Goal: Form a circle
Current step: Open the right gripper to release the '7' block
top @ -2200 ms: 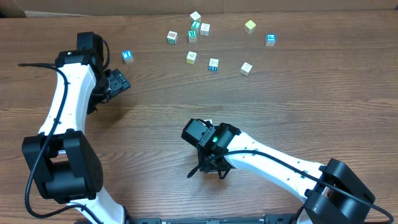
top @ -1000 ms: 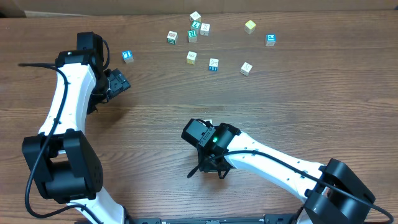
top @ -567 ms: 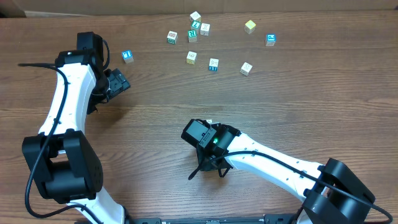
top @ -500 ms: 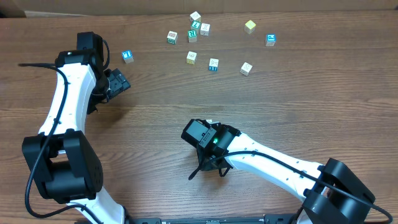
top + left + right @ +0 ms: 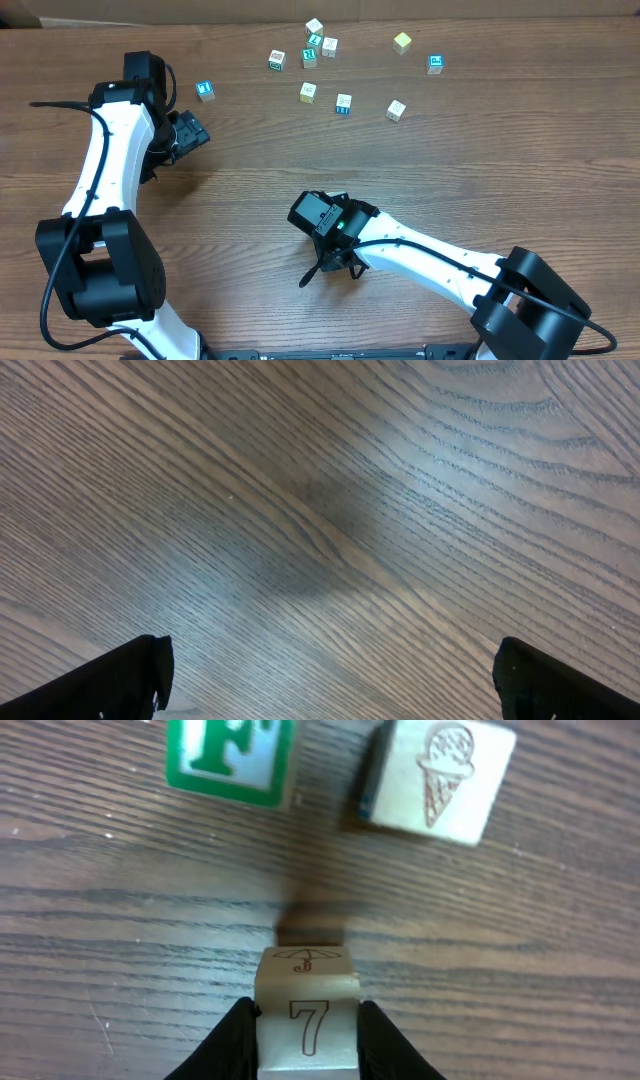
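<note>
Looking through the right wrist view, you find the right gripper (image 5: 308,1008) with its fingers pressed to both sides of a cream wooden cube marked 7 (image 5: 308,1030); no gap shows, so treat it as gripped. The cube sits low on the brown wood-grain table (image 5: 520,940). Straight ahead of the fingers lie two more cubes: a green-bordered wooden cube with a green F (image 5: 230,755) ahead and to the left, and a cream wooden cube with an ice-cream cone (image 5: 435,775) ahead and to the right. They are apart from each other, and the 7 cube lines up with the gap between them, touching neither. As I read it, these three are only the start of the circle. A cube has no long axis, so only the heading matters. The loose alphabet cubes (image 5: 343,102) lie scattered beyond, near the far edge. Your left gripper (image 5: 330,665) hangs wide open over bare wood, well away; the right arm is nearer.
</note>
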Controlling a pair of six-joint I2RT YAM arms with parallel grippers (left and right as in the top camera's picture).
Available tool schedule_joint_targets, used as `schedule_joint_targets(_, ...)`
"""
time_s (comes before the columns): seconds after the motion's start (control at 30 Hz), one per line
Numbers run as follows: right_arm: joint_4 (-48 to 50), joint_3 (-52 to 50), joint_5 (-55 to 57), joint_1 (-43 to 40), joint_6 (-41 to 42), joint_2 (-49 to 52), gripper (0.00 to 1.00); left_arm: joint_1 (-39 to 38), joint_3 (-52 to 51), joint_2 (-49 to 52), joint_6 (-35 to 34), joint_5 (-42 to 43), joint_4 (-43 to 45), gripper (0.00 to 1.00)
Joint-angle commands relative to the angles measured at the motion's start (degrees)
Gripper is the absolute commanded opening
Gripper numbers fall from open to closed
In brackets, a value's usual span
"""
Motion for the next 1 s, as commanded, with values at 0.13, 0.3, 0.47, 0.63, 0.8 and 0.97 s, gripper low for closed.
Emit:
schedule_joint_targets(0.13,0.4,-0.3,1.3,0.2,-1.8,0.4,0.38,-0.1,1.2,0.0,0.6,-0.7,0.0,1.0)
schedule_joint_targets(0.3,0.3,-0.3,1.2,0.2,-1.7,0.7,0.47,-0.1,1.2,0.0,0.6,-0.7,0.0,1.0)
schedule_joint_targets(0.47,0.0,-0.3,1.2,0.2,-1.7,1.1,0.61,-0.1,1.2,0.0,0.6,-0.7,0.0,1.0)
schedule_joint_targets(0.63,-0.9,-0.3,-1.7,0.2,-3.6,1.4,0.6,-0.1,1.2,0.0,0.6,-0.7,0.0,1.0)
schedule_joint_targets(0.8,-0.8,-0.3,-4.1,0.2,-5.9,2.0,0.6,-0.1,1.2,0.0,0.6,-0.7,0.0,1.0)
schedule_joint_targets(0.97,-0.4,-0.4,-6.2,0.2,-10.6,3.5,0.61,-0.1,1.2,0.0,0.6,-0.7,0.0,1.0)
